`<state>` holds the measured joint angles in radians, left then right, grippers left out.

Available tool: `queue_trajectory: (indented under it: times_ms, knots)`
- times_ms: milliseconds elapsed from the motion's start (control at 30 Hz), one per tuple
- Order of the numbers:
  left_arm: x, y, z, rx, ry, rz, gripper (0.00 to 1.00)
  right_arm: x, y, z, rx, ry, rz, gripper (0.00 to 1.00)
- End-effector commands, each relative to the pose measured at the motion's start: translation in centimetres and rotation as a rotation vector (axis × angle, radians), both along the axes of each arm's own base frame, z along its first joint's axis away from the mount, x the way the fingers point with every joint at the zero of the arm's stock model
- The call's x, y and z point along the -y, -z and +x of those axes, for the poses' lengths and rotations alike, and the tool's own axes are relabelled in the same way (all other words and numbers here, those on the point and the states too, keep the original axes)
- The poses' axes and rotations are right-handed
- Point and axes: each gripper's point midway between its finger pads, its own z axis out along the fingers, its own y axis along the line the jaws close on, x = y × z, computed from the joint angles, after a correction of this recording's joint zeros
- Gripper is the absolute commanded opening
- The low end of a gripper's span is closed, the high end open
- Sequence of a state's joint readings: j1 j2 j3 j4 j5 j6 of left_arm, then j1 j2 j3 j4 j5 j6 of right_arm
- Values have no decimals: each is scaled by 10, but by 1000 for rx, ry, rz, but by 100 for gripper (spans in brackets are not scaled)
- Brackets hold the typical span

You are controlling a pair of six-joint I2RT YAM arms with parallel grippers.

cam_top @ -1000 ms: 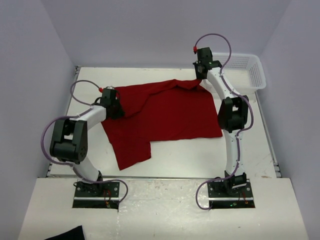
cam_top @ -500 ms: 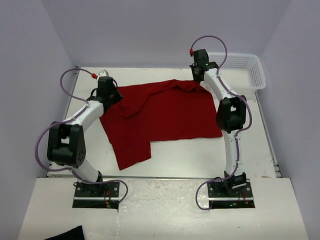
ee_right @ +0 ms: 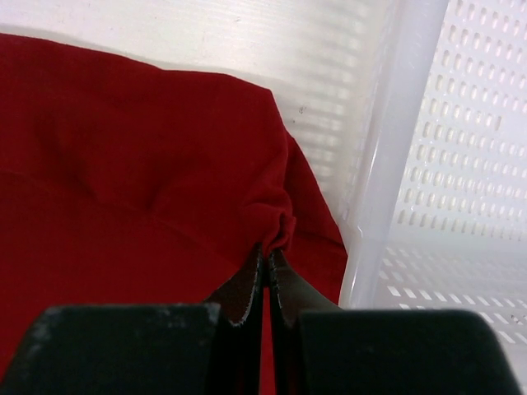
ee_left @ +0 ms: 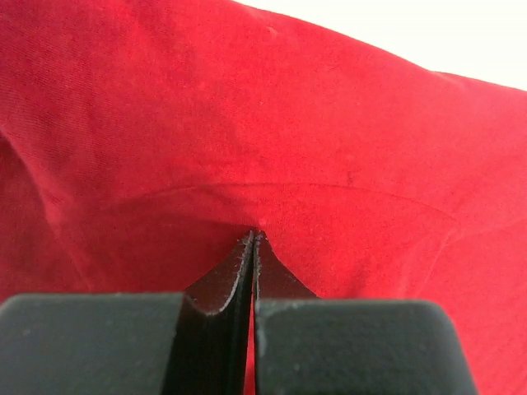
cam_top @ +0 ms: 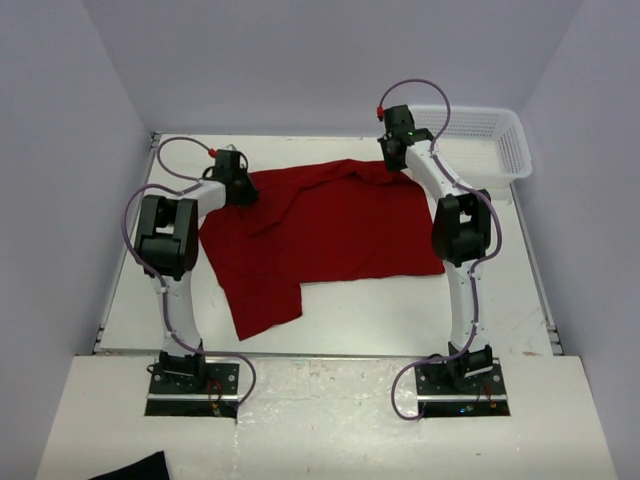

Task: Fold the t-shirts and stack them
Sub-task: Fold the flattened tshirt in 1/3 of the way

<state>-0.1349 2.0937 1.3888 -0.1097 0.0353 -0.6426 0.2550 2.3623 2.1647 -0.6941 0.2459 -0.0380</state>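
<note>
The plain dark red short-sleeved cloth t-shirt [cam_top: 330, 225] lies rumpled across the middle of the white table [cam_top: 400, 310]. Its far left corner is at the left gripper [cam_top: 244, 190], and its far right corner is at the right gripper [cam_top: 393, 158], just beside the white mesh plastic basket [cam_top: 505, 150]. The left gripper's black jaws are pressed together on a small pinch of red cloth that creases outward from the tips, and the right gripper's jaws are likewise clamped tight on a bunched fold at the shirt's edge.
</note>
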Motion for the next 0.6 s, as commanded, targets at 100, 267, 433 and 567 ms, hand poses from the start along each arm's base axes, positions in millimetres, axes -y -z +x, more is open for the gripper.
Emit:
queue_trajectory:
  times_ms: [100, 267, 433, 567]
  knots:
    - [-46, 17, 3, -88, -99, 31, 0, 7, -37, 1, 74, 43, -6, 0]
    - [-76, 36, -9, -153, -160, 30, 0, 11, -31, 0, 65, 63, -29, 0]
    - [-117, 37, -7, -154, -215, 44, 0, 12, -34, 3, 78, 56, -37, 0]
    - [-136, 36, -5, -161, -225, 60, 0, 12, -39, 11, 95, 42, -53, 0]
